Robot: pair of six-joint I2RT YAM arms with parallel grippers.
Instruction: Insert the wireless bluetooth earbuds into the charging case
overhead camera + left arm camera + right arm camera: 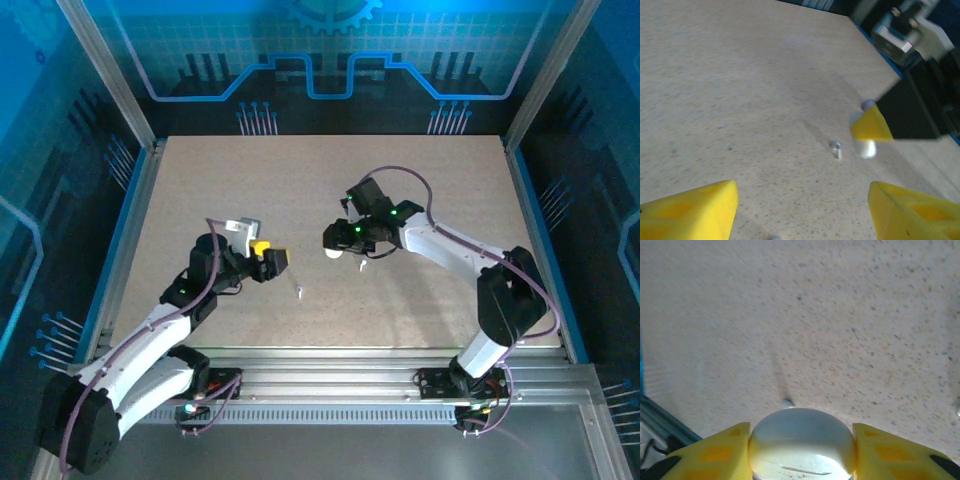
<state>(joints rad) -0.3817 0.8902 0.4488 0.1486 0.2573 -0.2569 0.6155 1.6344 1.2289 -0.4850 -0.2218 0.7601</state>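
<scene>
The right claw point(802, 436) clamps one charging case point(802, 447); the left claw point(802, 200) stands apart, one white earbud point(836, 149) ahead.

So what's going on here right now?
The right arm's fingers are clamped either side of a white rounded plastic charging case. The left arm's fingers stand open and empty, facing a tiny white stem-shaped earbud that lies loose on the speckled beige table, so that earbud is not yet picked up.

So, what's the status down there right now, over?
Left gripper open, empty. Right gripper shut on white case. One white earbud loose on table ahead of left gripper. Nothing blocking it.
</scene>
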